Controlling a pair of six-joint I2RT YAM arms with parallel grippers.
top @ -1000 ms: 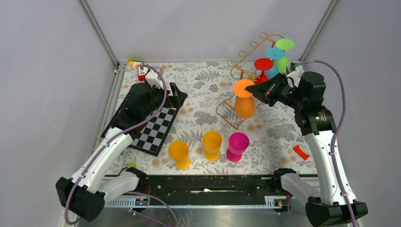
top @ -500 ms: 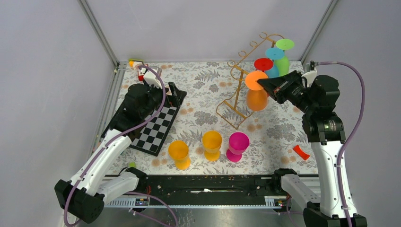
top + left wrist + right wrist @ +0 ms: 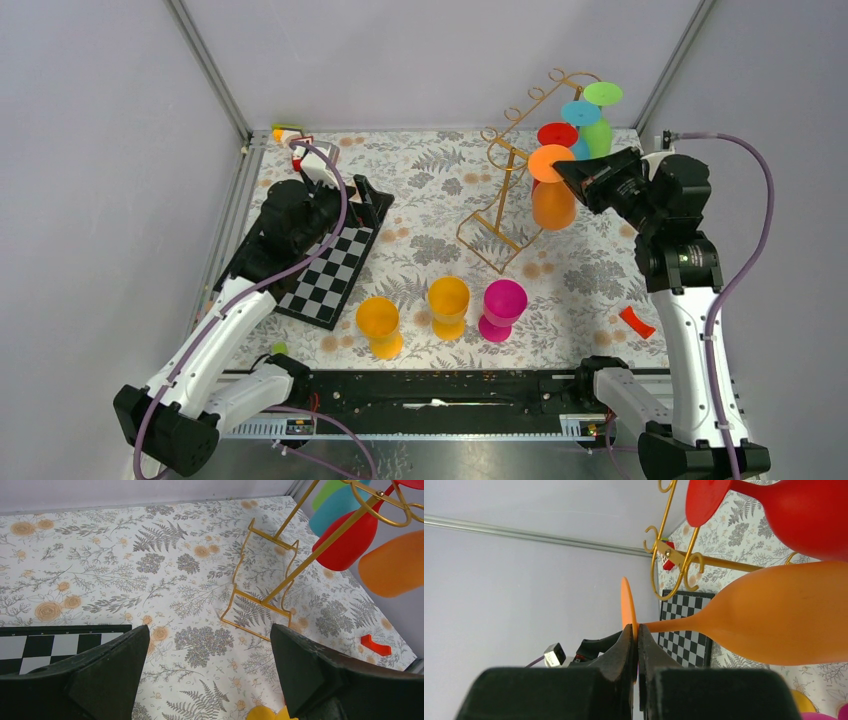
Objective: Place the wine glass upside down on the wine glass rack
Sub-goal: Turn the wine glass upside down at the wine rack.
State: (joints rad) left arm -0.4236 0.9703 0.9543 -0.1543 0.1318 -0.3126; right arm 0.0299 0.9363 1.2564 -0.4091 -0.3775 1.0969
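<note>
Orange glass point(image 3: 553, 205) moved nearer rack point(image 3: 506, 196) — right tool point(image 3: 563, 172) pinching foot; three others point(image 3: 557, 134) hung.

The right hand point(image 3: 566, 172) pinches the foot of the orange wine glass point(image 3: 553, 203), which hangs bowl-down above the surface point(image 3: 420, 180), close against the gold wine glass rack point(image 3: 503, 196) near the far right corner. A red glass point(image 3: 557, 134), a blue glass point(image 3: 580, 112) and a green glass point(image 3: 602, 93) hang inverted along the rack. Three upright glasses stand along the near edge: amber glass point(image 3: 378, 322), yellow glass point(image 3: 448, 300), magenta glass point(image 3: 503, 305). The left hand point(image 3: 363, 197) sits over a checkerboard point(image 3: 330, 280) towards the far left corner.
</note>
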